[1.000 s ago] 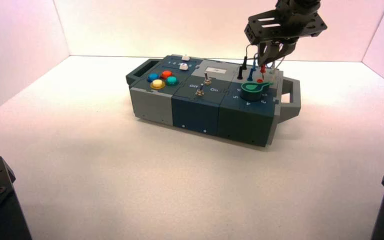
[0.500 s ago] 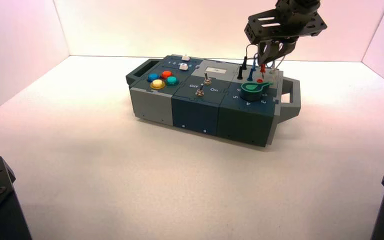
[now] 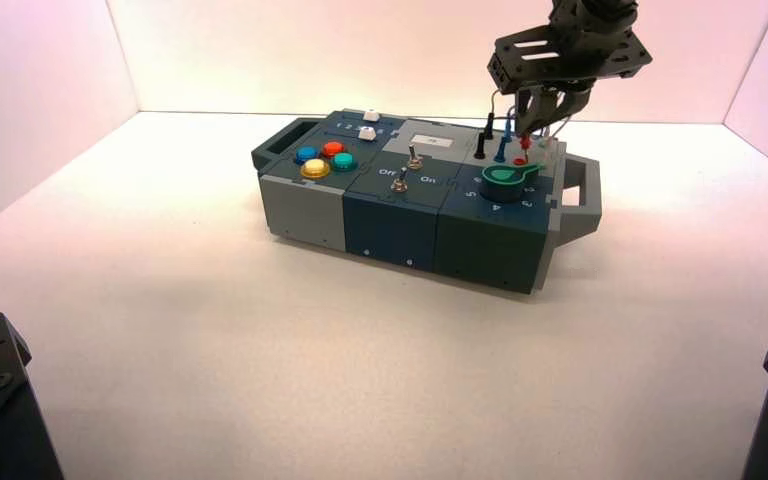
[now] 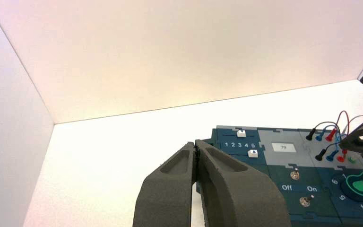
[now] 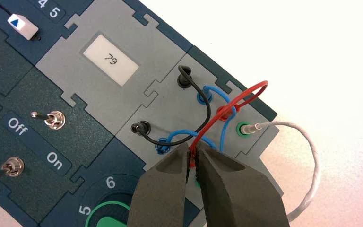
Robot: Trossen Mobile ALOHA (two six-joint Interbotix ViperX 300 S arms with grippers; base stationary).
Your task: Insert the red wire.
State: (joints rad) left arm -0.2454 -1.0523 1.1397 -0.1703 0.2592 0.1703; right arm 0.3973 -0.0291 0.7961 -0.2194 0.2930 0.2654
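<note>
Display [image 5: 111, 59] reads "79"; right end effector [image 5: 194, 147] grips red wire [image 5: 236, 101].

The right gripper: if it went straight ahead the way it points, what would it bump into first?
Probably the red socket nearer the green knob: the right gripper points down towards it, and the red wire's plug would get there first. How much gap remains, I can't tell.

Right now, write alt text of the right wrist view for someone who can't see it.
The right gripper, shut on the red wire near one end, is over the grey wire panel; the wire's other end sits in a red socket. Black, blue and white wires surround it, near a display reading 79.
</note>
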